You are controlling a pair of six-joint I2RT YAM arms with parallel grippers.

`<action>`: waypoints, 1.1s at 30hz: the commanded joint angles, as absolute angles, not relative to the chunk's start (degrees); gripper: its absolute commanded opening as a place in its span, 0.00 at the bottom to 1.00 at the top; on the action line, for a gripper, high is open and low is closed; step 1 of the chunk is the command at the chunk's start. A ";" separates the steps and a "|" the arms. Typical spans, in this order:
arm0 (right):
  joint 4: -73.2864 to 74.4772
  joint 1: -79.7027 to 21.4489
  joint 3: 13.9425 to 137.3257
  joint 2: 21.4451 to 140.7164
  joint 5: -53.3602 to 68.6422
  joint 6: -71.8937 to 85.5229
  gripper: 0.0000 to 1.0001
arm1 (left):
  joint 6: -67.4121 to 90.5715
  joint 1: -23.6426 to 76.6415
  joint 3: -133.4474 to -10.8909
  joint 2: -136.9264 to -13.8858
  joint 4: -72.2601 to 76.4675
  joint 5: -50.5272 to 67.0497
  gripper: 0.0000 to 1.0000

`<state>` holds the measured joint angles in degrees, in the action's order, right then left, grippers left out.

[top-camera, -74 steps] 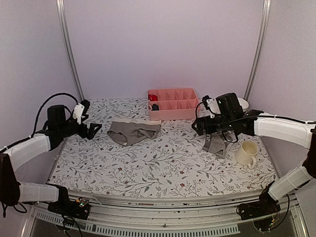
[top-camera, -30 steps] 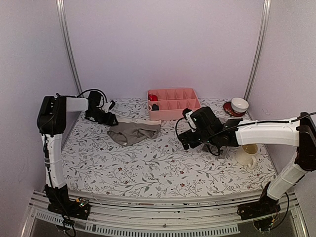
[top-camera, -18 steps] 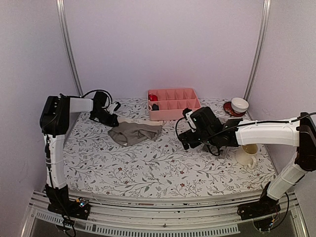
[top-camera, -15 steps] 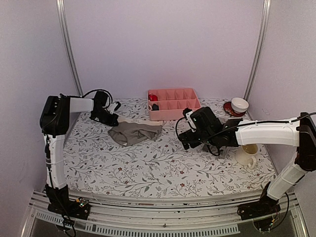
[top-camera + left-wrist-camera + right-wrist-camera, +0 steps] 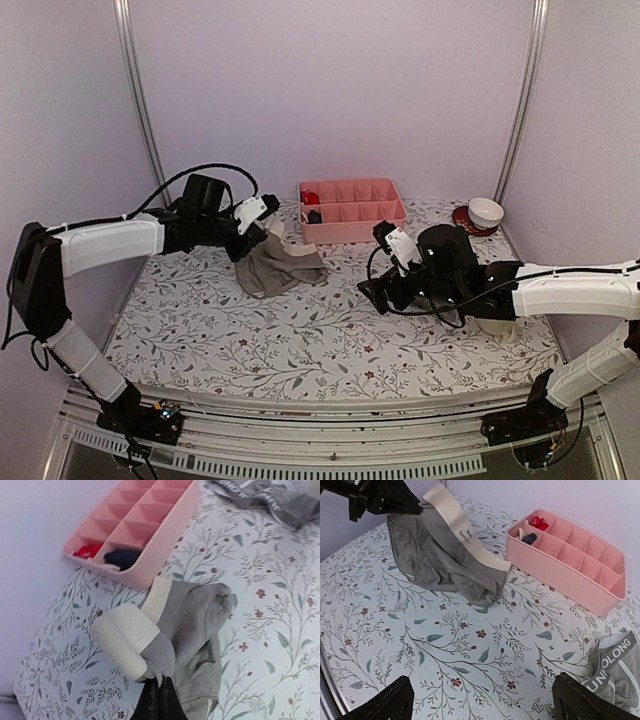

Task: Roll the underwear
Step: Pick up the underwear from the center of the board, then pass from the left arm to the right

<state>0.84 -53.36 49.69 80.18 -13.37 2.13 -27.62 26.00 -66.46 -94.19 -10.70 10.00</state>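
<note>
The grey briefs (image 5: 278, 266) lie bunched on the floral table left of centre, with their pale waistband (image 5: 125, 635) lifted and folded over. My left gripper (image 5: 266, 233) is shut on the briefs' upper left corner; in the left wrist view its dark fingertips (image 5: 159, 696) pinch the grey cloth just under the waistband. The grey boxer-briefs (image 5: 615, 672) with a dark lettered waistband lie at the right, and also show in the left wrist view (image 5: 272, 496). My right gripper (image 5: 377, 292) hovers open over bare table, its fingers (image 5: 384, 702) far apart, well right of the briefs (image 5: 437, 560).
A pink divided tray (image 5: 350, 210) stands at the back centre, with small red and dark items in its left cells. A white bowl (image 5: 486, 212) on a red saucer sits at the back right. A cream mug (image 5: 497, 325) is partly hidden behind my right arm.
My left gripper has shut on the briefs' corner and carried it up and to the right, bunching the cloth. My right gripper has shifted a little toward the front left, still open.
</note>
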 commanded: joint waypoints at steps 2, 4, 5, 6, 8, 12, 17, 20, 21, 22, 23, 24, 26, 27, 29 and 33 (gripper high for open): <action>-16.49 -54.59 40.80 70.03 3.52 -9.45 0.99 | -44.26 33.63 -52.07 -80.68 -1.87 14.52 0.00; -21.15 -55.00 37.18 68.04 8.32 -13.40 0.99 | -47.22 35.87 -48.19 -75.94 -0.93 15.67 0.00; -23.41 -55.22 35.67 67.36 12.24 -16.08 0.99 | -48.44 36.75 -46.50 -74.05 -0.89 16.46 0.00; -25.60 -55.69 34.22 67.03 14.59 -18.06 0.99 | -49.37 37.38 -45.10 -71.69 -0.76 17.16 0.00; -28.56 -57.39 32.73 67.56 16.36 -21.36 0.99 | -51.01 38.63 -42.41 -69.00 -0.31 18.30 0.00; -29.65 -60.86 33.78 72.32 14.90 -25.60 0.99 | -52.68 41.00 -38.37 -66.32 0.26 19.11 0.00; -39.45 -62.08 32.72 78.95 14.31 -25.50 0.99 | -53.03 43.86 -36.07 -66.06 1.09 18.66 0.00; -44.56 -62.46 33.65 83.60 12.96 -24.01 0.99 | -53.00 44.95 -35.16 -65.88 1.53 19.51 0.00; -45.13 -62.75 34.54 85.33 12.34 -23.80 0.98 | -52.98 45.38 -34.85 -65.70 1.69 19.61 0.00; -45.13 -63.05 35.91 87.35 11.30 -23.53 0.96 | -52.92 45.64 -34.59 -65.59 1.81 19.67 0.00; -44.91 -63.25 37.18 89.21 10.92 -23.37 0.94 | -52.91 46.00 -34.38 -65.43 1.89 19.75 0.00; -44.64 -63.61 38.51 91.44 10.76 -23.30 0.92 | -52.75 46.39 -34.10 -65.21 1.99 19.70 0.00; -44.20 -64.40 41.04 94.22 9.50 -23.80 0.89 | -52.60 47.10 -33.78 -64.98 2.07 19.41 0.00; -43.69 -64.61 42.52 95.38 9.44 -23.96 0.87 | -52.56 47.36 -33.63 -64.95 2.11 19.07 0.00; -42.24 -65.01 45.35 97.15 8.59 -23.38 0.81 | -52.44 47.76 -33.42 -64.79 2.11 18.73 0.00; -40.56 -65.13 49.26 100.03 6.73 -20.80 0.77 | -52.38 47.96 -32.93 -64.40 2.32 18.99 0.00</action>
<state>-40.82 -64.66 45.45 97.95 9.56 -23.40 -52.34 47.11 -33.85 -65.71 0.62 18.59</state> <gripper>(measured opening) 0.781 0.009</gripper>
